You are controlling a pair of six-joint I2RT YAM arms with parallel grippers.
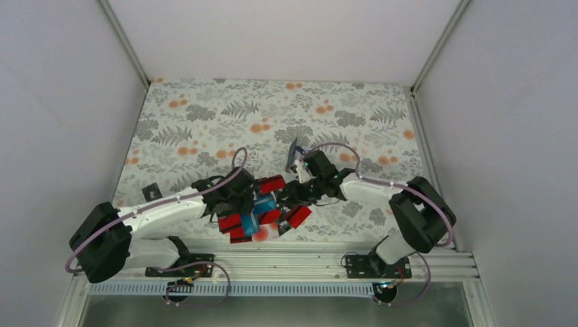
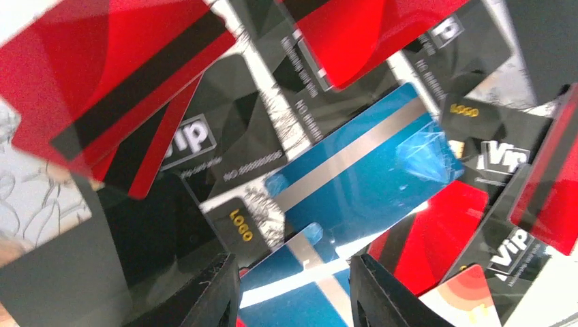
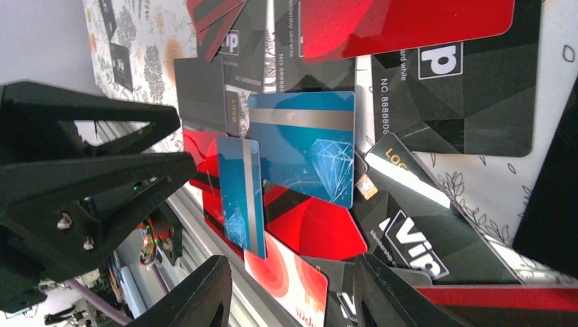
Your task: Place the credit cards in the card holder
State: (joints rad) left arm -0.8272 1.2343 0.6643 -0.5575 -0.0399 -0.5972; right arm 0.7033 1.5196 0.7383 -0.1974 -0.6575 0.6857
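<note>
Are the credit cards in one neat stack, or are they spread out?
Spread out. The credit cards lie loosely, overlapping at different angles, red, black and blue, with patterned tablecloth showing between them.

- The left arm (image 1: 163,208) stretches low from its base at the table's (image 1: 204,109) near-left corner toward the middle of the near edge.
- The left gripper (image 1: 244,204) points down. Its fingers (image 2: 211,300) stand apart, and whether they pinch anything cannot be told.
- The right arm (image 1: 382,187) bends at the elbow by the right edge and reaches leftward.
- The right gripper (image 1: 298,195) hangs just beside the left one, tilted down, with its fingers (image 3: 194,296) apart and gripping nothing.
</note>
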